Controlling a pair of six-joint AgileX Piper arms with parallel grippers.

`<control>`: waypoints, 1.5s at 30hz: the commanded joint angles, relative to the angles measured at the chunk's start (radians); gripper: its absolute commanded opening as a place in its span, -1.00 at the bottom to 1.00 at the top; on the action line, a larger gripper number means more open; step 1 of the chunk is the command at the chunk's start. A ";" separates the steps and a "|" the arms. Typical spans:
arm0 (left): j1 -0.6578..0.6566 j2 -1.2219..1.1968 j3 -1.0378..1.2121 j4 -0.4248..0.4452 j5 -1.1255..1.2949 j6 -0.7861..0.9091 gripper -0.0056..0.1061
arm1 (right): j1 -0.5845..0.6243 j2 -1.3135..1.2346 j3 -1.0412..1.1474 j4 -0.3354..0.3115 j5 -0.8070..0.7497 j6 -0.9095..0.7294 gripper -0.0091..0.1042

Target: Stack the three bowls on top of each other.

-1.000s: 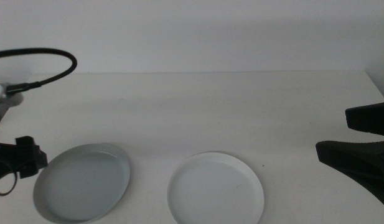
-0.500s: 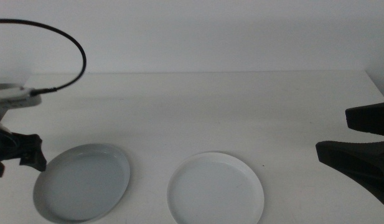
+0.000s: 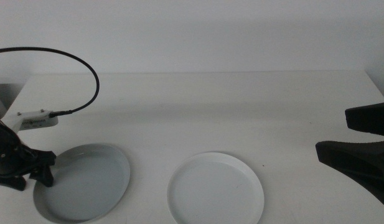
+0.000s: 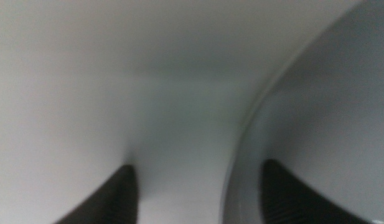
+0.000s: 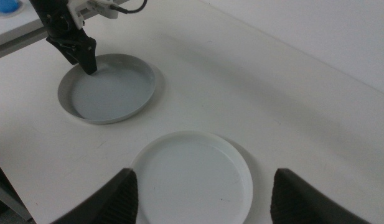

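Observation:
Only two bowls show. The pale grey-blue bowl [image 3: 86, 183] [image 5: 111, 88] lies at the front left of the table, and the white bowl [image 3: 215, 190] [image 5: 192, 177] lies to its right, apart from it. My left gripper [image 3: 33, 180] [image 5: 81, 56] is down at the grey-blue bowl's left rim [image 4: 241, 149]. It is open, with one jaw outside the rim and one over the inside of the bowl. My right gripper [image 3: 356, 138] [image 5: 204, 177] waits open at the right edge, holding nothing.
The left arm's black cable [image 3: 86, 65] loops above the table's left side. The table's left edge [image 5: 17, 34] runs close behind the left gripper. A white wall [image 3: 192, 31] closes off the back.
My left gripper has come down and forward to the grey-blue bowl's left rim, and its cable loop has shifted right. Both bowls and the right gripper have stayed where they were.

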 commanded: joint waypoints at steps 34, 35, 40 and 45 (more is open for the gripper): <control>-0.748 -0.060 -0.207 -0.164 -0.016 -0.292 -0.89 | -0.008 -0.002 -0.026 0.014 -0.056 -0.012 0.13; -0.753 -0.050 -0.207 -0.165 -0.023 -0.292 -0.88 | -0.008 -0.002 -0.026 0.014 -0.056 -0.012 0.13; -0.766 -0.024 -0.207 -0.155 -0.026 -0.276 -0.55 | -0.008 -0.002 -0.026 0.014 -0.056 -0.012 0.13; -0.736 -0.082 -0.208 -0.076 -0.019 -0.271 0.41 | -0.008 -0.002 -0.026 0.014 -0.056 -0.012 0.13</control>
